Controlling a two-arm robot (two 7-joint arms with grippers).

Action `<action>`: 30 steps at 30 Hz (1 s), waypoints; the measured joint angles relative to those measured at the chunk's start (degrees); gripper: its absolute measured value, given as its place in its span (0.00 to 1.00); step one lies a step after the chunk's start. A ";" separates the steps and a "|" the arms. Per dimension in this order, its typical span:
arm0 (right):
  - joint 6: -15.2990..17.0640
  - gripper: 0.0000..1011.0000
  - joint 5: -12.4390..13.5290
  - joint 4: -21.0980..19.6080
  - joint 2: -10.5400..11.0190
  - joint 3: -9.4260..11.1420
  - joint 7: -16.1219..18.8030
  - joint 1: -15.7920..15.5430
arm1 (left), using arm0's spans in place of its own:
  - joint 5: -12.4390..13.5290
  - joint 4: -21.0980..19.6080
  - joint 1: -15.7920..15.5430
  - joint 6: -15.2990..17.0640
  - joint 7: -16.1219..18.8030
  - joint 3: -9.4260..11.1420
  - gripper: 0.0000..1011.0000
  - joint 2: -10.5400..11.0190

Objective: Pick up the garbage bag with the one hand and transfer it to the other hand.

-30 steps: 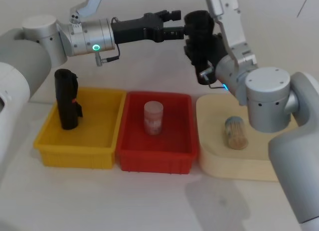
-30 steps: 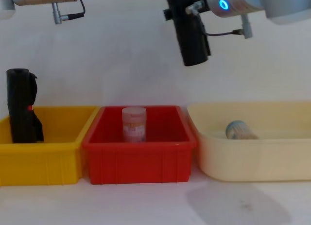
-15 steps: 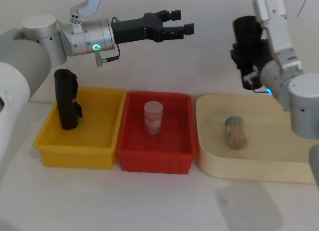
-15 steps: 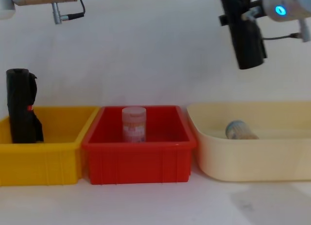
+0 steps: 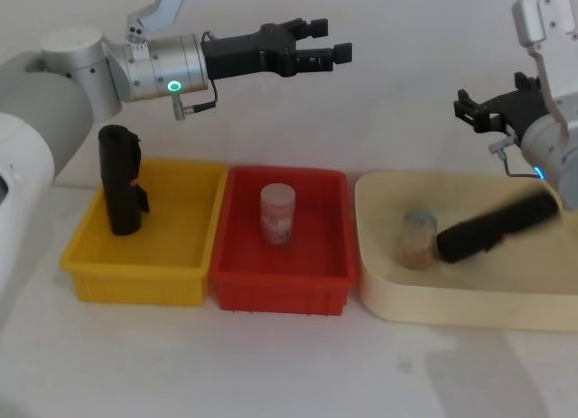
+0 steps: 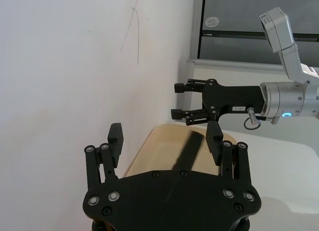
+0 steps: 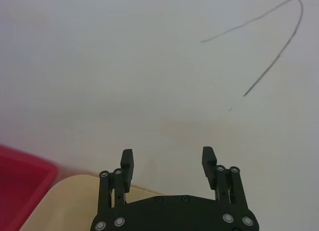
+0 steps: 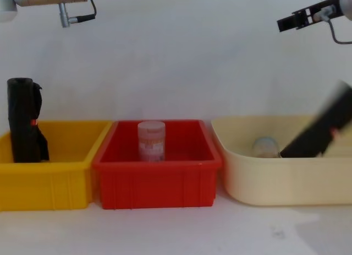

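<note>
The garbage bag lay tilted inside the cream tray on the right, its lower end down beside a small clear jar and its upper end raised toward the tray's right side. From the chest view it leaned steeply, lower end in the tray, upper end rising above the rim; whether it touched the jar I could not tell. Nothing held it.

The right gripper hung in the air above the tray's far right part, well clear of the roll, fingers spread wide with only empty space between them; its own wrist camera showed the two fingers parted against the bare wall.

The left gripper stood high over the far side of the red bin, pointing right, its fingers also spread and empty. In the left wrist view its fingers were apart, and the right gripper showed farther off, facing it.

A pinkish capped jar stood upright in the red bin. In the yellow bin on the left, a second black roll stood upright against the far left corner.
</note>
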 joint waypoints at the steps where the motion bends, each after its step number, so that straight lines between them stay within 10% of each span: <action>1: 0.10 0.83 0.04 -0.12 0.11 0.08 0.07 -0.06 | 0.00 0.00 0.00 0.00 0.00 0.00 0.99 0.00; 8: 0.77 0.99 0.26 -1.12 0.89 0.71 0.60 -0.52 | 0.00 0.00 0.00 0.00 0.00 0.00 0.99 0.00; 30: 1.44 0.99 0.47 -2.03 1.67 1.31 1.07 -0.96 | 0.00 0.00 0.00 0.00 0.00 0.00 0.99 0.00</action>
